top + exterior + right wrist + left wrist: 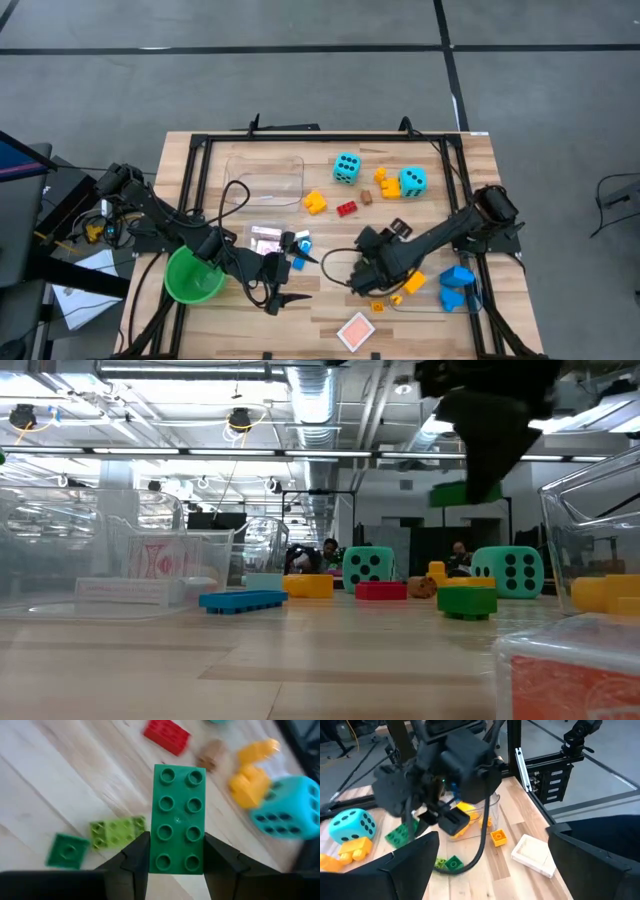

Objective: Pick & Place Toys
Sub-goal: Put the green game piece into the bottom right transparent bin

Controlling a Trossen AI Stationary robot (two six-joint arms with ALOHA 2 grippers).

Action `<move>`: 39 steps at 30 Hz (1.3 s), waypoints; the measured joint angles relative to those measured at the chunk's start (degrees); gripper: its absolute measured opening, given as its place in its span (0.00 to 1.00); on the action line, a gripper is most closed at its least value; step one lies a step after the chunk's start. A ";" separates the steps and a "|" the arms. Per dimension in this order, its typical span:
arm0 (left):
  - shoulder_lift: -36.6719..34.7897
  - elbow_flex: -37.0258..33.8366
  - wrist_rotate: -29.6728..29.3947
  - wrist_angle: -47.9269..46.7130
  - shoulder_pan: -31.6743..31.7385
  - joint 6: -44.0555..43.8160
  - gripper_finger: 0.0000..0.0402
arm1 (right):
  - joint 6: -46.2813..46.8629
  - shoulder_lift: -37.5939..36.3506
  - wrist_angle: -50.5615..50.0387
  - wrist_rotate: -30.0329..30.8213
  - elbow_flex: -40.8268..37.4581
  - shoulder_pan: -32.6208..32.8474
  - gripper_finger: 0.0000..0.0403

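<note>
Listing left to right in the high view: green cup [192, 277] at lower left; left gripper [283, 283] just right of it, fingers spread wide, holding nothing; right gripper [176, 865] at lower centre, clamped on a dark green brick [177, 818]; two cyan dice [347, 167] at upper centre; blue bricks [458, 285] at lower right.

Workshop room around the bench

Grey floor [300, 80] crossed by dark lines; exposed silver ceiling ducts [320, 390] and hanging lamps [238, 418] overhead.
</note>
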 joint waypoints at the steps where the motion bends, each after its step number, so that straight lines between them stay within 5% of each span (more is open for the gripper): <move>1: 0.00 0.00 -0.02 0.04 0.11 0.59 0.92 | 1.62 -0.01 -1.40 0.02 0.15 0.57 0.34; 15: 0.00 0.00 -0.02 0.42 5.46 3.69 0.92 | 22.97 -6.91 -10.53 -0.56 0.32 13.57 0.34; 39: 0.00 0.00 0.01 15.05 13.98 17.42 0.92 | 60.83 -7.41 -11.22 -14.78 -2.29 31.92 0.35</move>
